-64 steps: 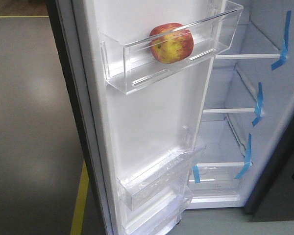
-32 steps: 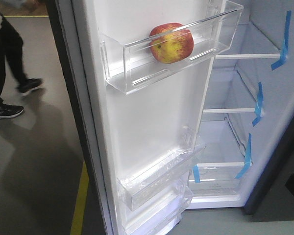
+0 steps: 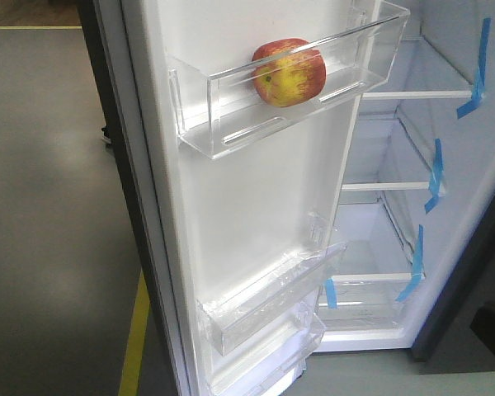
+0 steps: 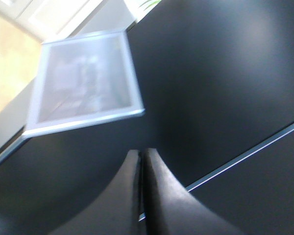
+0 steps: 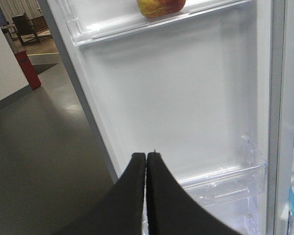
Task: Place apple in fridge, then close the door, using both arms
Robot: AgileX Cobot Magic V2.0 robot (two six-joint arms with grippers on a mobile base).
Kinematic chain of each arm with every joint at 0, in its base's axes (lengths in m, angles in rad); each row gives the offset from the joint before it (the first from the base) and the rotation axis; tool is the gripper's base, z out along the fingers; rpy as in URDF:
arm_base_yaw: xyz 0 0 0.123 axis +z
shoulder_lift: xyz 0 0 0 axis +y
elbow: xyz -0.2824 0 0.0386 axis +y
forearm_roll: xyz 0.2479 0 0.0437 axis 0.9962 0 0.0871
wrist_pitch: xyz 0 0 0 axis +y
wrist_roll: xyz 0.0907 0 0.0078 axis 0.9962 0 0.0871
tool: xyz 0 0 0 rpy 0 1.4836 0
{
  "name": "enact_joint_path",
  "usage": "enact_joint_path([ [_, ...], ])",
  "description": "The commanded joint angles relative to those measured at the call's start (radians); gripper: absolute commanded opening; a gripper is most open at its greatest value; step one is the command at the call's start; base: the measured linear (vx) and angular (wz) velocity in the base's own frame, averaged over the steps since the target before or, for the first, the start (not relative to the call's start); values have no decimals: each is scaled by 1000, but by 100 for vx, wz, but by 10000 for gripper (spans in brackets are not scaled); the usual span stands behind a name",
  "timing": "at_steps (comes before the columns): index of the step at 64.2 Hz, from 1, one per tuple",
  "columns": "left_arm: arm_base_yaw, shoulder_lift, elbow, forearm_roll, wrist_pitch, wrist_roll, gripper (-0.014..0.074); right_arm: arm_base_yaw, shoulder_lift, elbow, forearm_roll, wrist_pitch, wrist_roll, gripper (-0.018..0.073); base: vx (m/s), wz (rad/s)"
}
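The red and yellow apple (image 3: 288, 73) rests in the upper clear bin of the open door (image 3: 247, 206); its lower part shows at the top of the right wrist view as the apple (image 5: 159, 7). Beyond the door is the fridge (image 3: 412, 214) with white shelves and blue tape strips. My right gripper (image 5: 146, 155) is shut and empty, facing the door's white inner panel (image 5: 186, 98) below the apple. My left gripper (image 4: 140, 152) is shut and empty, pointing at a dark grey surface (image 4: 225, 73). Only my right gripper shows in the front view.
Lower clear bins (image 3: 264, 305) sit on the door. Grey floor (image 3: 49, 206) with a yellow line (image 3: 134, 338) lies left of the door. A red object (image 5: 27, 68) and chairs stand far off on the left. A pale framed panel (image 4: 85, 81) shows on the dark surface.
A person who walked through at the far left half a second ago has gone from the front view. The apple, door and fridge have not moved.
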Motion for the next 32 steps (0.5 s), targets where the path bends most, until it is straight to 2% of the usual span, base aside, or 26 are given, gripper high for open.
enact_joint_path([
  [1,23,-41,-35,-151,11,102,38,-2,10,-24,28,-40,-2,-3,0,0],
  [9,36,-41,-35,-261,76,188,147,-2,10,-24,28,-37,-2,-3,0,0],
  [19,35,-41,-35,-373,137,251,302,-2,10,-24,29,-16,-2,-3,0,0],
  [25,35,-41,-35,-425,184,284,342,-2,10,-24,28,1,-2,-3,0,0],
  [32,35,-41,-35,-468,226,284,343,-2,10,-24,28,13,-2,-3,0,0],
])
